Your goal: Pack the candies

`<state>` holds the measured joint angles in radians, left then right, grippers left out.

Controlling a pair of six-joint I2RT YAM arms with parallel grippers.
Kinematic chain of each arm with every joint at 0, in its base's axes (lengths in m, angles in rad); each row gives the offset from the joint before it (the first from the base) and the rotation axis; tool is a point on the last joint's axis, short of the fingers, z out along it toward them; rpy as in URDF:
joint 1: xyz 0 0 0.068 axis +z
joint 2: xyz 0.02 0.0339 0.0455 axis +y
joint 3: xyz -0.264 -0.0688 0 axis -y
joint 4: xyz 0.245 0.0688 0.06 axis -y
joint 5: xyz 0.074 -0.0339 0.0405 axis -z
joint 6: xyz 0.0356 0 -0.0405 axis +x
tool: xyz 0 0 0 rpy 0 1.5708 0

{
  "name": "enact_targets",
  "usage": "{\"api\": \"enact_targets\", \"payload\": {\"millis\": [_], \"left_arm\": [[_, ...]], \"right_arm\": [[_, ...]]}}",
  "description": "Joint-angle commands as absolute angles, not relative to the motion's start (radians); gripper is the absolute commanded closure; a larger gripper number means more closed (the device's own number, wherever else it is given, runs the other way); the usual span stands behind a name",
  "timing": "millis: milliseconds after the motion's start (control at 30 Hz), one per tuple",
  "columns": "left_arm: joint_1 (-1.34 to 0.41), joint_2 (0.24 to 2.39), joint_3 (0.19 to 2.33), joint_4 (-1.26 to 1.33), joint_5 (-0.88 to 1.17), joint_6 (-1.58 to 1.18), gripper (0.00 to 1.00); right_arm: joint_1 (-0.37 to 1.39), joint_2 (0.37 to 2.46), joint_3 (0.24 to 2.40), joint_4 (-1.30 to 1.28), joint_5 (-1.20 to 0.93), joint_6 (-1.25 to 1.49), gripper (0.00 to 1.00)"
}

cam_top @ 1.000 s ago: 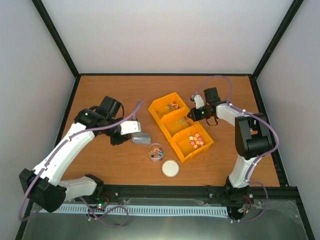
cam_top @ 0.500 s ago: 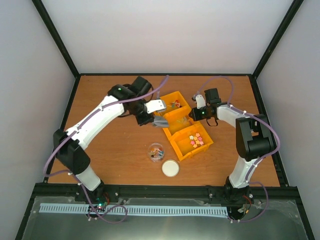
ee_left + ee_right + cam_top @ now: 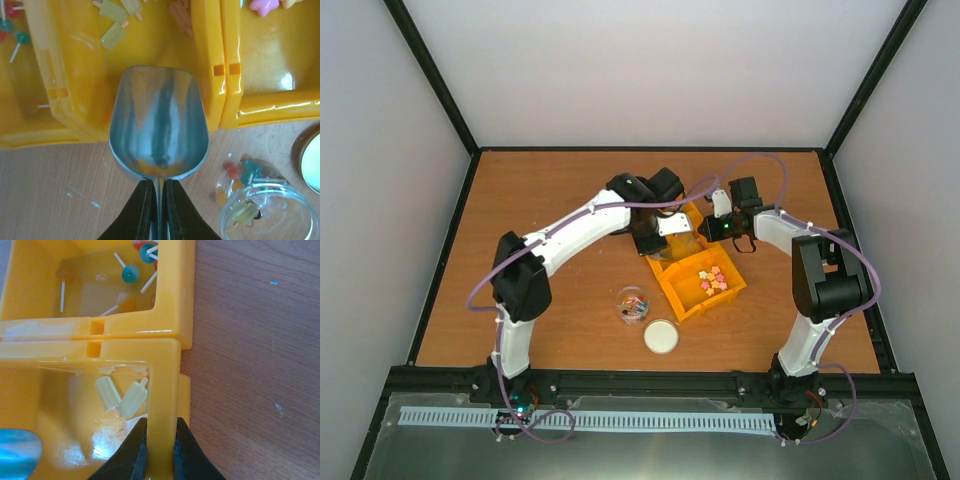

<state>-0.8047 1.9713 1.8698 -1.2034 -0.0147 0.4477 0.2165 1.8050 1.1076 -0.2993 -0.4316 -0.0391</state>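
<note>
L claw (image 3: 158,192) clamped shut on handle of metal scoop (image 3: 159,125), scoop mouth over rim of mid yellow bin (image 3: 205,75). Candies (image 3: 114,34): popsicle ones in that bin, lollipops & stars in bins either side, a few in clear tub (image 3: 280,210) on desk (image 3: 50,190), lid (image 3: 661,336) just beside. R claw (image 3: 161,432) nearly closed, pinching mid bin's outer wall.

Left pincer (image 3: 159,186) and right pincer (image 3: 161,430) both clamped.

Premises are presenting as a robotics laboratory cell: plain white panel walls (image 3: 650,70) in black metal framing (image 3: 432,75) are enclosing a brown wooden tabletop (image 3: 520,190), a black mounting rail (image 3: 650,385) running along its near edge.
</note>
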Motion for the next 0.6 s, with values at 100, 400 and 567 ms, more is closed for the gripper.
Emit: {"api": "enact_targets", "payload": {"millis": [100,400,567], "left_arm": [[-0.835,2.114,2.019,-1.311,-0.055,0.413,0.99],[-0.836,2.181,1.962,-1.185,0.09,0.382,0.99],[-0.835,2.189,1.88,-1.038,0.17,0.373,0.99]], "right_arm": [[0.224,1.785,1.097,-0.254,-0.439,-0.012,0.97],[0.226,1.789,1.085,-0.246,-0.443,-0.008,0.97],[0.227,1.79,1.079,-0.242,-0.448,-0.003,0.97]]}}
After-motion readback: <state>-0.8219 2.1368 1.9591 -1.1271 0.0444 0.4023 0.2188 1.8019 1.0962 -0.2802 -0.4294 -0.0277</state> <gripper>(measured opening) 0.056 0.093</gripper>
